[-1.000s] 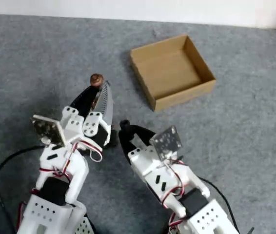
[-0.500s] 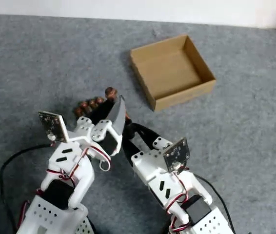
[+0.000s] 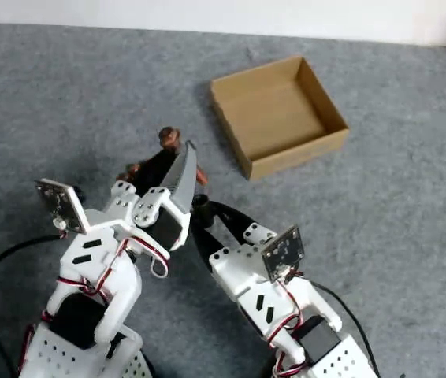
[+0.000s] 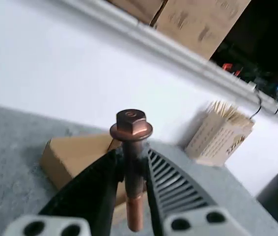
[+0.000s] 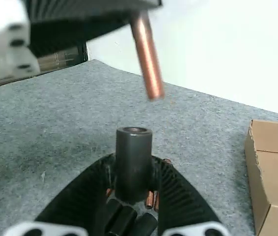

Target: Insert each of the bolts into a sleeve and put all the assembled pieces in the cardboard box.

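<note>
Legible text, numbers, signs: none can be read.

Print present but unreadable:
- Brown cartons, beyond the white wall at the far side, seen from the left wrist: dark printed marks on their faces, too blurred to make out.
- Pale stick holder, far right, by the wall: dark marks low on its side, too blurred to read.
</note>
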